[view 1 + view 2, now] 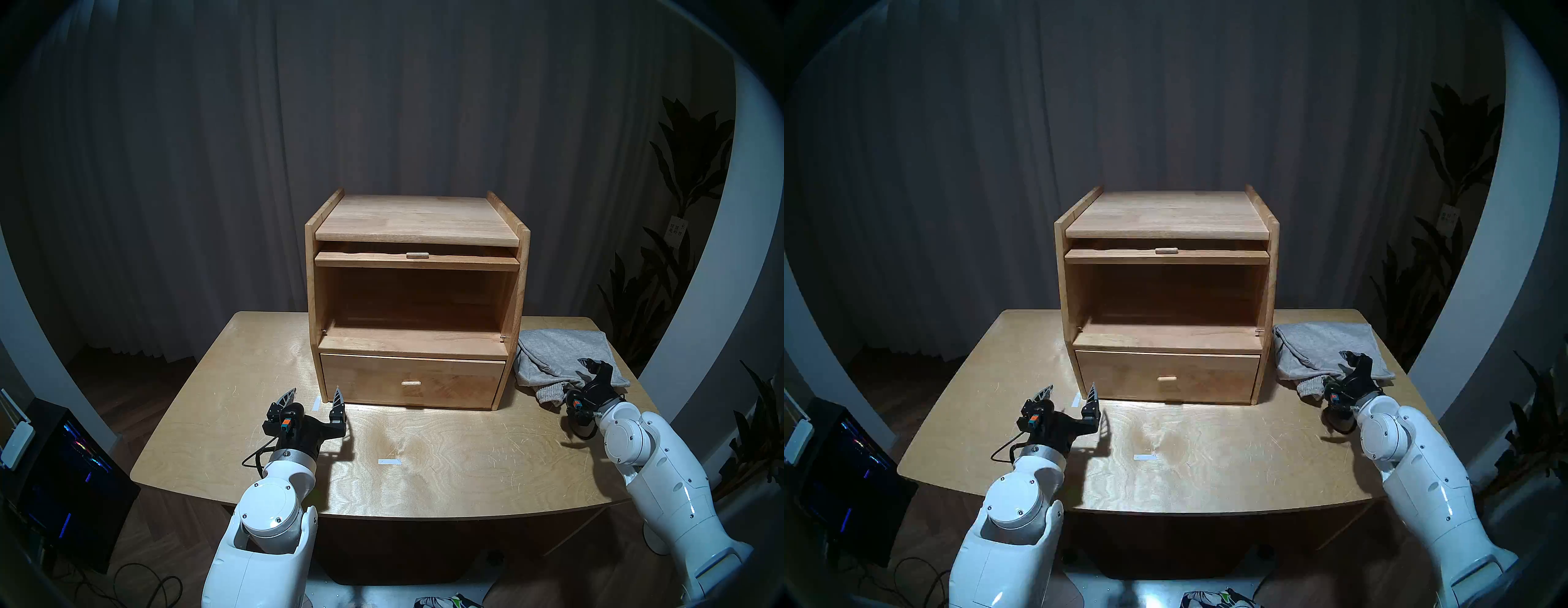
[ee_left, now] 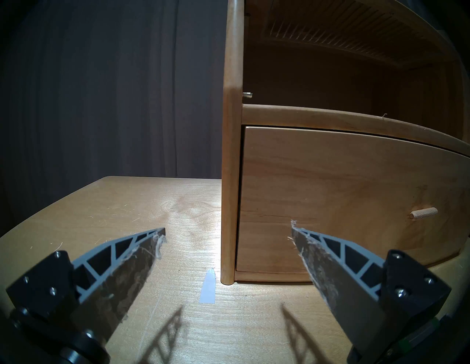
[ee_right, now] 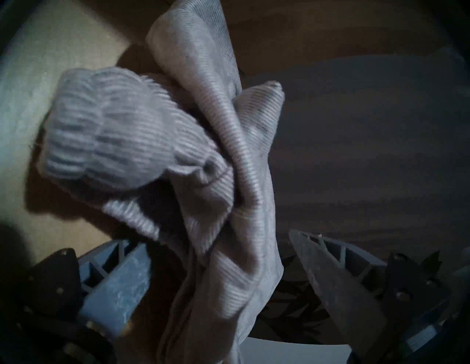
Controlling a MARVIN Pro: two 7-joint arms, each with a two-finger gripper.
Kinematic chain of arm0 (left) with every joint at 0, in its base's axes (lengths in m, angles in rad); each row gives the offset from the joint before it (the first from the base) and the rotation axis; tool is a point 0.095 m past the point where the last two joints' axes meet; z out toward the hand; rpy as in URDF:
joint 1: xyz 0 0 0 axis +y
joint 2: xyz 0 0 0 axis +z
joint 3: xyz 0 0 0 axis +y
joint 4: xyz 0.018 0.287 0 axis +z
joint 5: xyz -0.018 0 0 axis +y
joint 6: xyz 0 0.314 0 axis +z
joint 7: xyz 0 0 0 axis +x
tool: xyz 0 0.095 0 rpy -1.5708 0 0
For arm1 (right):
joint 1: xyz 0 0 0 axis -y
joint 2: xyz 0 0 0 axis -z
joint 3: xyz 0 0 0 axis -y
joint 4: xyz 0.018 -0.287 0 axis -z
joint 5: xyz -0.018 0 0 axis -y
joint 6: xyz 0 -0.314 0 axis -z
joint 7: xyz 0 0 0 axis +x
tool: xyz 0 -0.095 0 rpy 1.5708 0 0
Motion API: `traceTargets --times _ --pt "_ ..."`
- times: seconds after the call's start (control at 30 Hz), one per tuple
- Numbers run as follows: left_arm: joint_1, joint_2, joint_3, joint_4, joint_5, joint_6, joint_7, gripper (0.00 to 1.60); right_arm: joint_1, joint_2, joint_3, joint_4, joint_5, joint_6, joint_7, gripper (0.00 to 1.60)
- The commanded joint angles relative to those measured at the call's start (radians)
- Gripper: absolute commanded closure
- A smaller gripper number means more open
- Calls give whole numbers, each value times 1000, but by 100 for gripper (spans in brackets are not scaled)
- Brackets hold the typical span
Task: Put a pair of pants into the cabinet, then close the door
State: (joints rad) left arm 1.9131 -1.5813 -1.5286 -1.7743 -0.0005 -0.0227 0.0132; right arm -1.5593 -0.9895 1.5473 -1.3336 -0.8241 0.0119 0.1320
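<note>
The light-wood cabinet (image 1: 418, 220) stands mid-table, its upper compartment (image 1: 413, 297) open. The door (image 1: 418, 262) lies flat, pushed in under the top, tab handle (image 1: 418, 255) facing me; its ribbed glass shows in the left wrist view (image 2: 330, 33). The grey pants (image 1: 560, 352) lie bundled on the table right of the cabinet. My right gripper (image 1: 589, 375) is open at their near edge; in the right wrist view its fingers (image 3: 122, 279) stand either side of a fold and a ribbed cuff (image 3: 106, 132). My left gripper (image 1: 315, 392) is open and empty near the cabinet's lower left corner.
The drawer (image 1: 413, 380) below is shut, with a peg handle (image 1: 410, 382). White tape strips (image 1: 389, 461) lie on the wooden table (image 1: 466, 475). A computer case (image 1: 63, 467) stands on the floor at left, plants (image 1: 679, 254) at right, a dark curtain behind.
</note>
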Motion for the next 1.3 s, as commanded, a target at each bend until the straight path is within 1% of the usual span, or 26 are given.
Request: traceTargets --times 0.0,0.1,0.13,0.2,0.23,0.33,0.37,0.4,0.7,0.73,0.9,1.0,1.03,1.07,1.1,1.17,1.2,1.23,1.27 --pt "-10 0 -3 -23 -1 -7 1 0 116 -75 -21 88 20 14 -14 160" --pt "-10 0 -3 -25 -1 -7 1 0 149 -99 -10 109 47 15 -23 160" --pt "-9 0 -3 -26 -1 -7 1 0 148 -105 2 101 62 12 -30 160" --pt "-8 0 -3 -28 -1 -7 1 0 182 -120 12 113 89 1 -43 160" --pt "-8 0 -3 -28 -1 -7 0 0 178 -122 22 96 101 -2 -49 160" --pt "-8 0 -3 -28 -1 -7 1 0 212 -138 52 69 148 -15 -72 160" --pt "-8 0 -3 -28 -1 -7 1 0 212 -138 52 69 148 -15 -72 160" --pt "-9 0 -3 -26 -1 -7 1 0 210 -136 75 17 169 -25 -90 160" --pt "-11 0 -2 -17 0 -5 1 0 297 -125 161 -79 244 -109 -183 160" --pt "-11 0 -2 -16 0 -5 0 0 292 -122 169 -76 251 -120 -193 160" --pt "-11 0 -2 -14 0 -5 0 0 338 -135 201 -133 294 -167 -227 160" --pt "-11 0 -2 -12 1 -5 0 0 361 -147 208 -163 321 -197 -240 160" --pt "-11 0 -2 -12 1 -5 0 0 361 -147 208 -163 321 -197 -240 160" --pt "-11 0 -2 -10 1 -4 0 0 377 -158 207 -190 343 -222 -247 160" --pt "-11 0 -2 -10 1 -4 0 0 383 -162 206 -192 350 -230 -249 160" --pt "-11 0 -1 -9 1 -4 0 0 390 -167 201 -201 356 -241 -250 160" --pt "-11 0 -1 -8 1 -4 0 0 406 -184 191 -235 380 -267 -255 160" --pt "-11 0 -1 -7 1 -4 0 0 413 -190 185 -232 387 -279 -257 160" --pt "-11 0 -1 -6 1 -4 0 0 422 -200 176 -253 398 -291 -257 160"
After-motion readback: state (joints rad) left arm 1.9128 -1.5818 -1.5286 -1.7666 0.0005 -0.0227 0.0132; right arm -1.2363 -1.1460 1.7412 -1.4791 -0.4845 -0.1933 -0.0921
